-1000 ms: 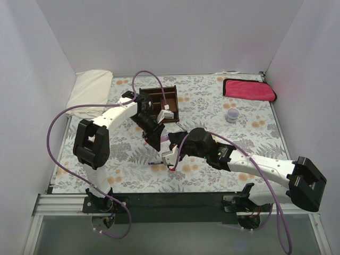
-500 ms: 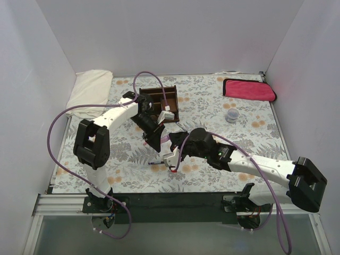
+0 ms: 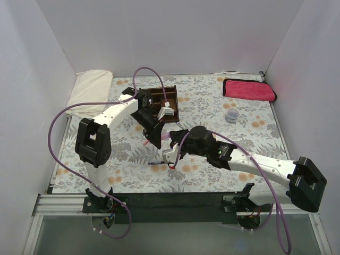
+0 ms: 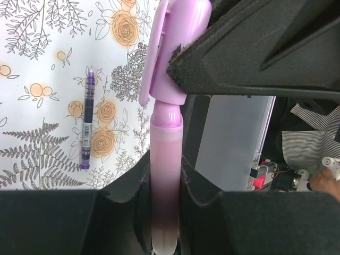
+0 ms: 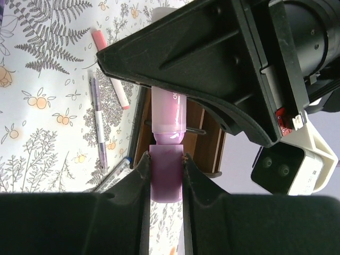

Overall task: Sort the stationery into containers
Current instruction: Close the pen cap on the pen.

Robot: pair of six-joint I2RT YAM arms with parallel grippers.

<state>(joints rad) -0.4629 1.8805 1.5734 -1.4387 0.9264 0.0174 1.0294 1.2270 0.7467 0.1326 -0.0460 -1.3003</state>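
Left gripper (image 4: 166, 175) has just pinched down on the pink marker (image 4: 166, 138); a second ago its fingers were wider apart and sat a little lower over the table. Now it grips the barrel, while the right gripper (image 5: 166, 170) is clamped on the cap end of the same marker. So the marker hangs in the air between the two arms, just in front of the wooden organizer (image 5: 211, 146) and not yet inside it. To my eye this is a handover, or perhaps a tug to seat the cap; either way the marker is a short carry from a compartment.

Other pieces are not sorted: a purple pen (image 4: 86, 119) lies on the flowered table, and from the right wrist a white marker with a pink cap (image 5: 112, 74) lies near it.

From above, the marker is almost swallowed by the two black grippers, and the left arm covers part of the organizer, so I cannot read which compartments are filled. The right wrist view shows the marker's far end past the other gripper.
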